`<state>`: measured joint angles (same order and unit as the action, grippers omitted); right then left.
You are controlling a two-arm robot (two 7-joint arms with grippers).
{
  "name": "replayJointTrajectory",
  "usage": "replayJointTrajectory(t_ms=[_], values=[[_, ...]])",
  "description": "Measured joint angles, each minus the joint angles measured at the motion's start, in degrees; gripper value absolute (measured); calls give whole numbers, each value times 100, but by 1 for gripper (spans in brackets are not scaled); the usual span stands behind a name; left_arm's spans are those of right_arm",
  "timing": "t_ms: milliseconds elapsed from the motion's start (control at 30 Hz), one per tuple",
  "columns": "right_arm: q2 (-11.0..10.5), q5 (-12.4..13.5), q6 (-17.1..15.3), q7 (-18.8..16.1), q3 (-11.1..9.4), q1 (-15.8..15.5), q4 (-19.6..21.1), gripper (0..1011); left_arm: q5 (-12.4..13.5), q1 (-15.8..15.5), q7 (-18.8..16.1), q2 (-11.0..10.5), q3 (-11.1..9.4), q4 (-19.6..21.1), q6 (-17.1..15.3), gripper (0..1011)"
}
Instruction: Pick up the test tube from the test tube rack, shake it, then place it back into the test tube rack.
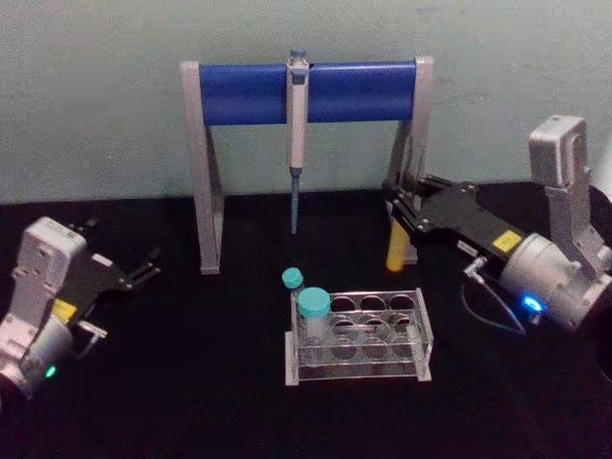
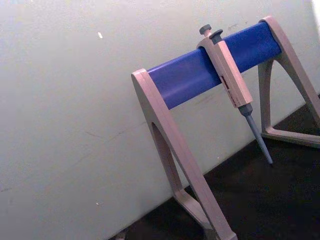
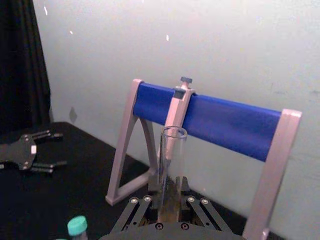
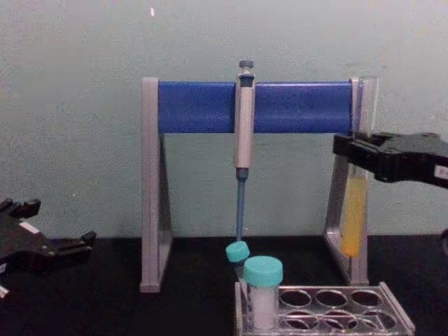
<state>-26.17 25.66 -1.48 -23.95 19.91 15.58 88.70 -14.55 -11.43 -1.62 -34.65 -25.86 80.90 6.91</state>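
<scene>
Pick looks done: right tool [image 4: 358, 152] is clamped on the tall clear glass test tube with yellow liquid [image 4: 354, 210], upright, above the black worktop [image 1: 191, 382] behind the low clear plastic rack [image 1: 359, 369]. Shake and re-insert left, I'd say. Left tool [image 1: 145, 267] idle far left, fingers apart. Tube is close to the grey-and-blue pipette stand [image 1: 249, 93] right leg; more room robot-side. Teal-capped white tubes [image 1: 313, 304] sit at the rack's left end; other holes open.

Yellow-filled test tube [image 4: 353, 217], clear rack [image 4: 396, 308] (teal caps [image 4: 263, 269])

right claw [image 1: 395, 212] raised, clamped, left claw [image 1: 143, 268] low, spread
</scene>
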Motion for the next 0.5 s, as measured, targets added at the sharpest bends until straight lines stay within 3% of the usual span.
replayJointTrajectory(t_ms=[300, 500], values=[[-363, 177, -535, -225, 5, -351, 637, 232, 0, 0, 0, 0, 0, 0, 0, 1010], [-317, 395, -529, -490, 177, -249, 569, 232, 0, 0, 0, 0, 0, 0, 0, 1010]])
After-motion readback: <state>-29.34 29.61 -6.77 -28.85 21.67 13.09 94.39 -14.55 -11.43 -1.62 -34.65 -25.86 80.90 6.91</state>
